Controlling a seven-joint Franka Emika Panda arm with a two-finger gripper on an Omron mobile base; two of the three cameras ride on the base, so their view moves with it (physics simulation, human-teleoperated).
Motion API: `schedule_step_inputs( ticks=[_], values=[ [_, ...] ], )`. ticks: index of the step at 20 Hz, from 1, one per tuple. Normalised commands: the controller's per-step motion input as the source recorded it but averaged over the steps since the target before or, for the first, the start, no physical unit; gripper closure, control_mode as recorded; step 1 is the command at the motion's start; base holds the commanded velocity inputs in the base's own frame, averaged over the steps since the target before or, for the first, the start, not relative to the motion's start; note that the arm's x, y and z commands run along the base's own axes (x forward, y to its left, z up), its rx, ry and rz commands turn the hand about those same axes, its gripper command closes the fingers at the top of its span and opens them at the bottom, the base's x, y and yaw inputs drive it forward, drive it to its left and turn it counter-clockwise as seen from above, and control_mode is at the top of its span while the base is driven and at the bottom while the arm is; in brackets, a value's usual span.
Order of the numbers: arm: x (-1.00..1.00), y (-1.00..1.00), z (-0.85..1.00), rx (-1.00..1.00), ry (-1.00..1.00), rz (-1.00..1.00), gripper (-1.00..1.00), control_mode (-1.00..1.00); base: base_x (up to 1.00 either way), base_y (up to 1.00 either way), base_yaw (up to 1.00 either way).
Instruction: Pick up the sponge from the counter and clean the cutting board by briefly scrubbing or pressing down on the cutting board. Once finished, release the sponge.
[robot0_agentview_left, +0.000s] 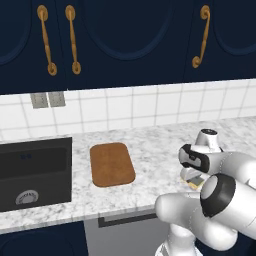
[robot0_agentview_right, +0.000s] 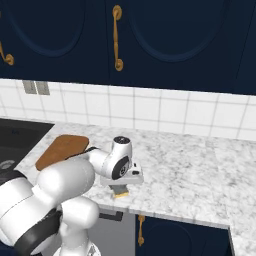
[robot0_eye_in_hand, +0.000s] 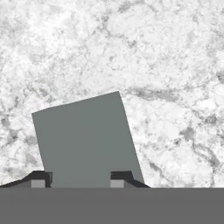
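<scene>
Fingers (robot0_eye_in_hand: 81, 183) clenched on the sponge (robot0_eye_in_hand: 85, 140) near the counter (robot0_agentview_left: 150, 150) front edge; shallow purchase may let it slip during transfer to the cutting board (robot0_agentview_left: 112, 164).

The counter (robot0_agentview_left: 150, 145) was white-and-grey speckled marble. The board (robot0_agentview_left: 112, 164) was brown wood. The sponge (robot0_eye_in_hand: 85, 140) showed a grey-green top and a yellow body. The sink (robot0_agentview_left: 34, 172) was black, the cabinets (robot0_agentview_left: 125, 35) navy with gold handles (robot0_agentview_left: 202, 37).

- This is a kitchen.
- Dark blue cupboards (robot0_agentview_left: 115, 40) with gold handles (robot0_agentview_left: 73, 40).
- White wall tiles (robot0_agentview_left: 140, 105).
- Marble counter (robot0_agentview_right: 190, 165), black sink (robot0_agentview_left: 35, 172).
</scene>
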Motion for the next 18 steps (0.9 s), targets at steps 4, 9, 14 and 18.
schedule_step_inputs(
  ticks=[4,9,14,18],
  values=[
    [0.0,0.0,-0.35,-0.06,-0.08,0.0,-1.0,-1.0,0.0,0.0,0.0],
    [-0.13,0.0,-0.03,-0.03,-0.18,0.0,-1.0,-1.0,0.0,0.0,0.0],
    [-0.01,0.0,-0.1,-0.03,-0.16,0.0,-1.0,-1.0,0.0,0.0,0.0],
    [0.05,0.0,-0.2,-0.04,-0.15,0.0,-1.0,-1.0,0.0,0.0,0.0]
  ],
)
